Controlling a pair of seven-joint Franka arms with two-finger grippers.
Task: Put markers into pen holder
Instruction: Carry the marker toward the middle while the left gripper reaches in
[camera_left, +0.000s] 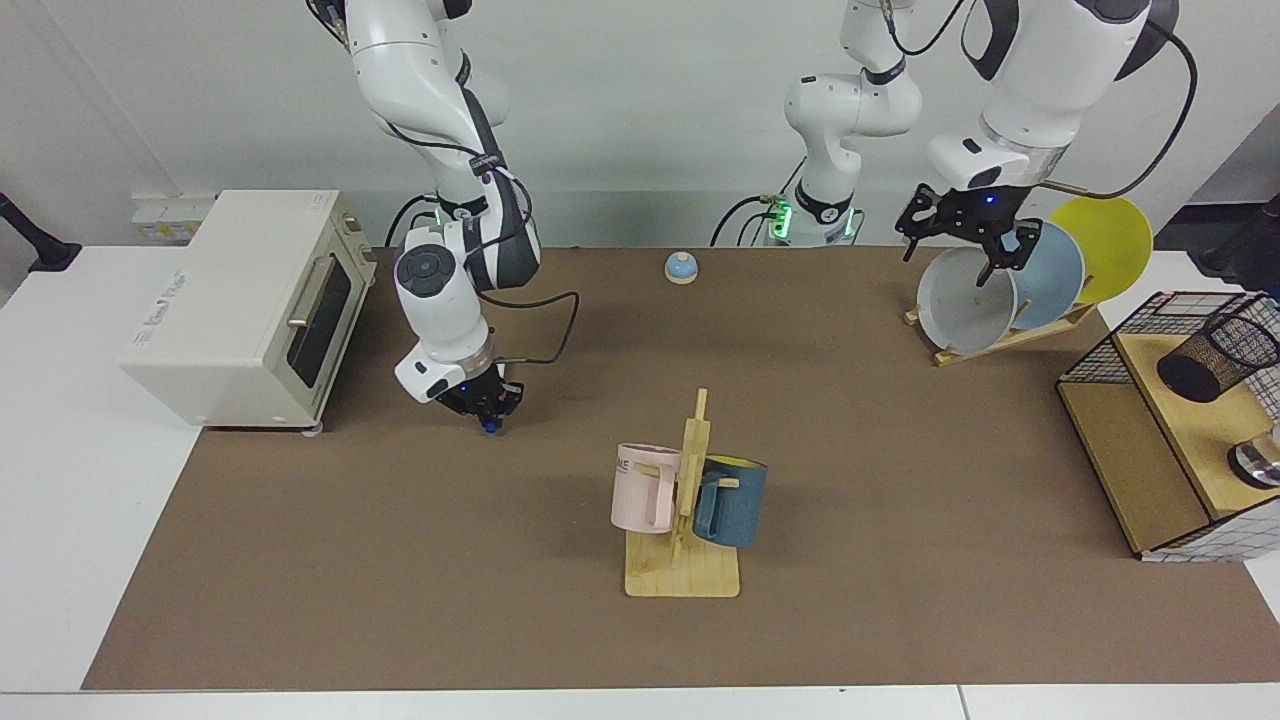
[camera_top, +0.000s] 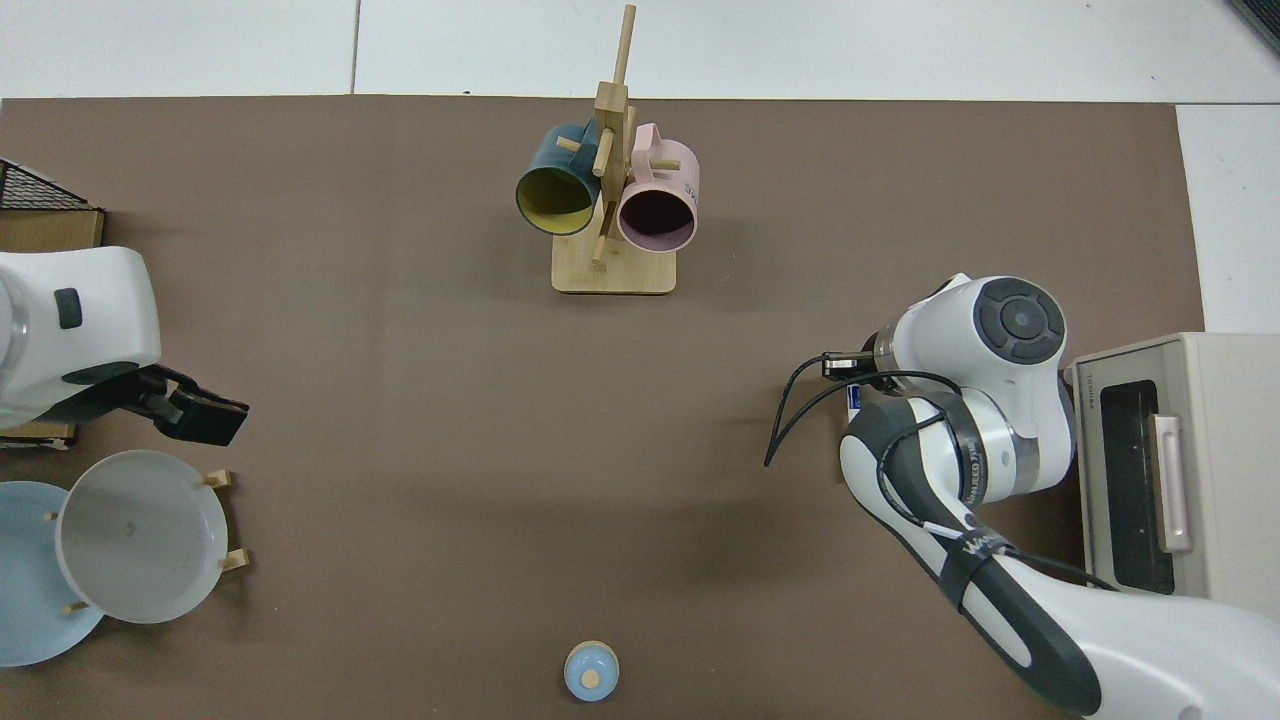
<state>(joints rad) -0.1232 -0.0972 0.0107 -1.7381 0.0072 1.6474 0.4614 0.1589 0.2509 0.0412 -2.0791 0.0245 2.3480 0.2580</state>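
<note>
My right gripper hangs just above the brown mat, in front of the toaster oven, and is shut on the marker. Only the marker's dark blue end pokes out below the fingers. In the top view the right gripper is mostly hidden under the wrist, with a sliver of the marker beside it. The black mesh pen holder stands upright on the wooden shelf at the far right. My left gripper hovers open over the grey plate; in the top view this left gripper sits near the plate rack.
A cream toaster oven stands at the mat's left end. A wooden mug rack carries a pink mug and a blue mug mid-table. Plates lean in a rack at the back right. A small bell sits at the back. The wire-grid shelf is at the right.
</note>
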